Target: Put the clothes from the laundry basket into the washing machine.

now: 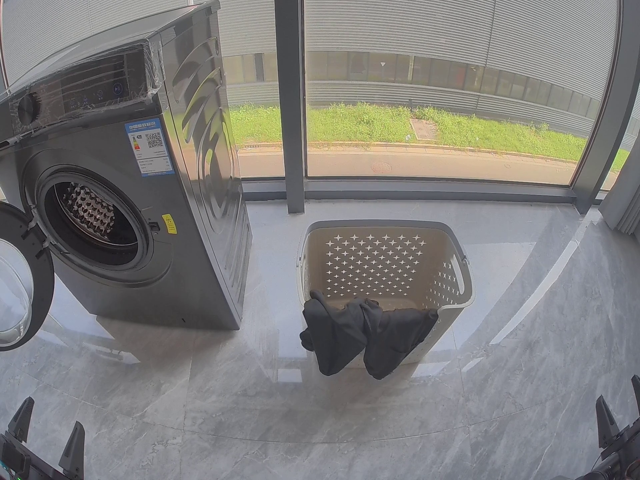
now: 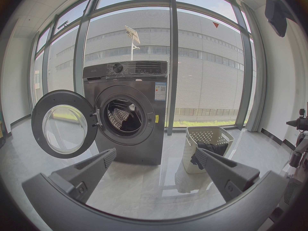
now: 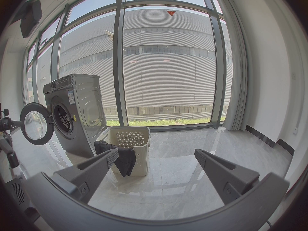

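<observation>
A cream laundry basket (image 1: 460,281) (image 2: 192,138) (image 3: 141,133) stands on the floor by the window, right of the washing machine. A black garment (image 1: 363,331) (image 2: 211,148) (image 3: 125,159) hangs over its near rim. The grey washing machine (image 1: 193,188) (image 2: 134,113) (image 3: 83,109) has its round door (image 1: 17,281) (image 2: 62,124) (image 3: 35,124) swung wide open, baring the drum (image 1: 90,218) (image 2: 123,117). My left gripper (image 1: 47,431) (image 2: 154,154) is open, low at the near left, far from the machine. My right gripper (image 1: 620,405) (image 3: 155,154) is open, low at the near right, well short of the basket.
Glossy grey marble floor (image 1: 267,395) stretches between me and the basket and machine. Tall windows with a dark upright frame post (image 1: 290,88) close off the far side. A curtain (image 3: 235,81) hangs at the right corner.
</observation>
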Available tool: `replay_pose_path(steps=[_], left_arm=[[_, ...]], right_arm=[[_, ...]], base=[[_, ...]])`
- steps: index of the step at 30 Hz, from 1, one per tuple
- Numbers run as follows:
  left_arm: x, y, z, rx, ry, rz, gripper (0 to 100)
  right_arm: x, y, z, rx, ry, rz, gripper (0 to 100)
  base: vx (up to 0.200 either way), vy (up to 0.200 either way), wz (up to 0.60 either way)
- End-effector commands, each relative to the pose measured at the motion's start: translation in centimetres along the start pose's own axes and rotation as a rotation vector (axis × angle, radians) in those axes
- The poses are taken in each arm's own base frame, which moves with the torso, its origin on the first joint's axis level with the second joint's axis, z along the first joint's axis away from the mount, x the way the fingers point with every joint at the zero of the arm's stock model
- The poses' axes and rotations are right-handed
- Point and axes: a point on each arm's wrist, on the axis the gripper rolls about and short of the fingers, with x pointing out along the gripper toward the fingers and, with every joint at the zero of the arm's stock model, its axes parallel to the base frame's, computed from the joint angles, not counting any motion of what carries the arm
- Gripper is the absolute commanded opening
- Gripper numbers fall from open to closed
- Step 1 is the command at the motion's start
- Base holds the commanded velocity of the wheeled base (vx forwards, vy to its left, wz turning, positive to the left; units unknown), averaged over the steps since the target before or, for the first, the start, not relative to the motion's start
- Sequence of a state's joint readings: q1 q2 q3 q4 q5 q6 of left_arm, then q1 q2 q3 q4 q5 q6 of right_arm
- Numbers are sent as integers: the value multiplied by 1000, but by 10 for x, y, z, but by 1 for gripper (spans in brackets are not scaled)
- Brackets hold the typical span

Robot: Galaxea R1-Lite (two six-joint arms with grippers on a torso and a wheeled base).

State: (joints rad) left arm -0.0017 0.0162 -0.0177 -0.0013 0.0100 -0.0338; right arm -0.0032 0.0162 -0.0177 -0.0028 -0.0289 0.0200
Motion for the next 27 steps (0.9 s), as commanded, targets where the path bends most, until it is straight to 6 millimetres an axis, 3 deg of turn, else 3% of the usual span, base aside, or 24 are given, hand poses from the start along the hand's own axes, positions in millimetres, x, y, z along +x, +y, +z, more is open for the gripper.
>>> replay_pose_path(steps=[1, 8, 20, 27], left_arm=[[0, 0, -5, 2, 0, -1, 100], [0, 0, -5, -3, 0, 1, 100], [0, 0, -5, -5, 1, 2, 100], [0, 0, -5, -5, 0, 2, 100]], right_arm=[[0, 0, -5, 0, 4, 0, 100], [0, 0, -5, 0, 4, 0, 100], [0, 0, -5, 0, 4, 0, 100], [0, 0, -5, 0, 4, 0, 100]], base=[[200, 0, 0], [200, 0, 0], [0, 0, 0], [0, -200, 0]])
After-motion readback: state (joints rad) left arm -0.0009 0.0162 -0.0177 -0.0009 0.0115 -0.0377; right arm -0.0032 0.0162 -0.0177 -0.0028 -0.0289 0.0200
